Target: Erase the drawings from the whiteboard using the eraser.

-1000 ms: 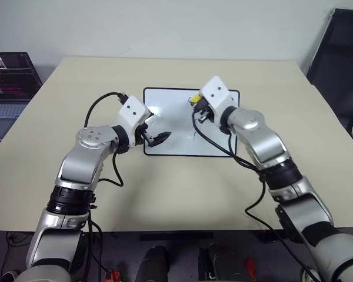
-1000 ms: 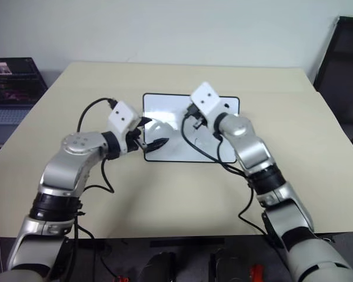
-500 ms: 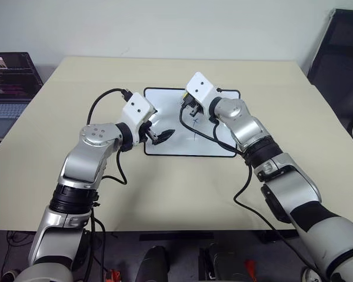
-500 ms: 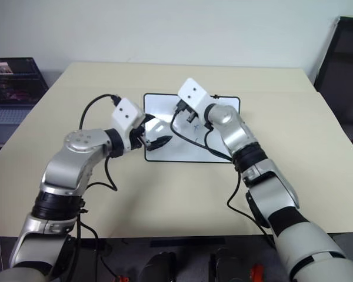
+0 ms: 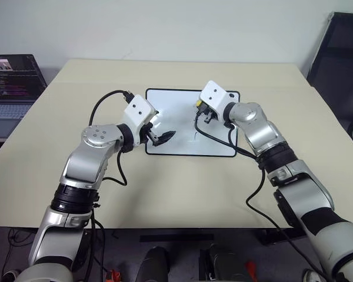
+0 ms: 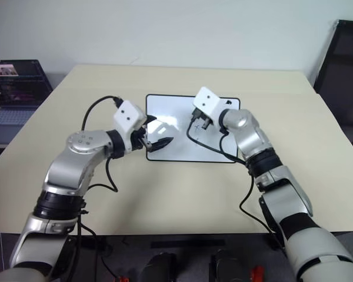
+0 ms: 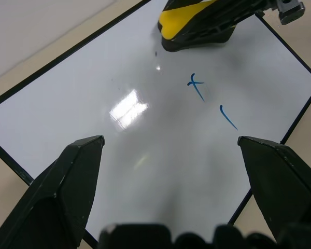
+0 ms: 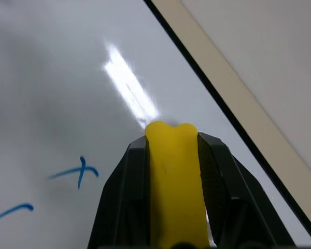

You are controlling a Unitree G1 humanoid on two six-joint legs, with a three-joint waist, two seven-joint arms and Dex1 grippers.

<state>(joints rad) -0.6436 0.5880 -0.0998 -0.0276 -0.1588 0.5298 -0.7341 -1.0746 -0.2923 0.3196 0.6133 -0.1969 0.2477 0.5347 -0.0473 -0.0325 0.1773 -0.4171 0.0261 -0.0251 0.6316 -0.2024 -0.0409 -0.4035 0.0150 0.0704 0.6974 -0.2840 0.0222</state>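
The whiteboard (image 5: 175, 114) lies flat on the table in front of me. My right gripper (image 8: 172, 147) is shut on the yellow eraser (image 7: 191, 22), holding it low over the board's far middle part; contact with the surface cannot be made out. Two of the drawings remain a little nearer to me than the eraser: a blue x (image 7: 195, 83) and a short hooked stroke (image 7: 228, 117). My left gripper (image 7: 168, 140) hangs open over the board's near left corner, and nothing sits between its fingers (image 7: 67, 192).
The beige table (image 5: 165, 194) spreads wide around the board. A laptop (image 5: 12, 76) with a lit screen stands off the table's left side. A dark chair (image 5: 341, 53) is at the far right.
My right gripper swept the eraser left across the board, then came back to the right and slightly lower. The left gripper stayed where it was, open.
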